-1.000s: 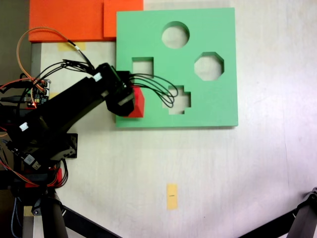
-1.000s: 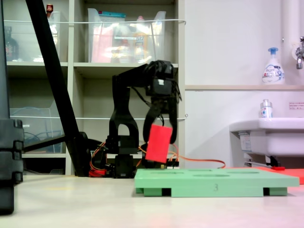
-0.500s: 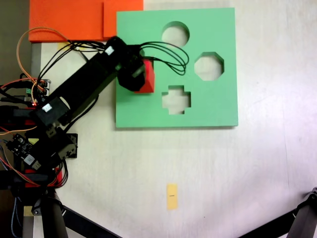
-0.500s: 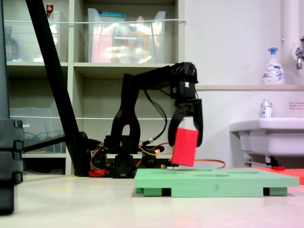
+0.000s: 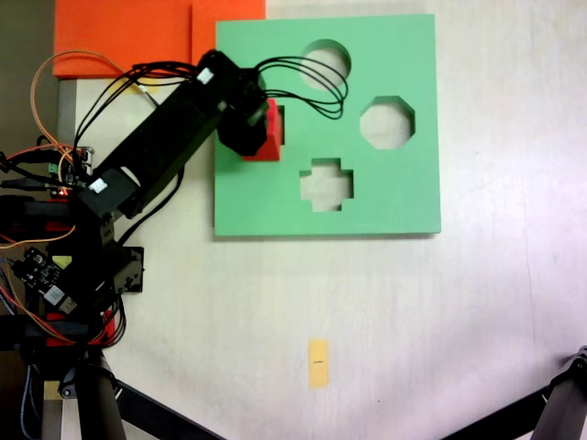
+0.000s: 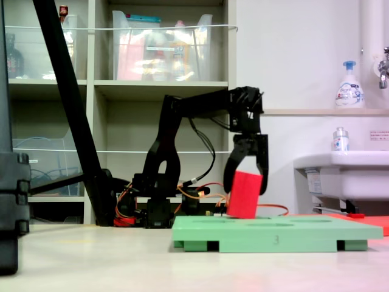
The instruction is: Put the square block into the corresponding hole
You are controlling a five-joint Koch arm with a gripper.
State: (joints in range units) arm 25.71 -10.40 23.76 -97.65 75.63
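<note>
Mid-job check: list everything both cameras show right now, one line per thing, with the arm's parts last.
Red foam cube: one, red, tilted in the gripper, low over the square cutout, bottom at board level.
Green foam board: one, green, flat on the table; also from the side.
Square cutout: one, mostly covered by the cube.
Round cutout: one, top of board.
Octagonal cutout: one, right side.
Cross-shaped cutout: one, lower middle.
Orange foam sheets: two overlapping, orange, upper left.
Yellow tape strip: one, on the table below the board.
Soap bottle: one, white with blue pump, on the ledge above the sink.
Black arm: one, reaching from the left.
Gripper: one, black, shut on the cube.
</note>
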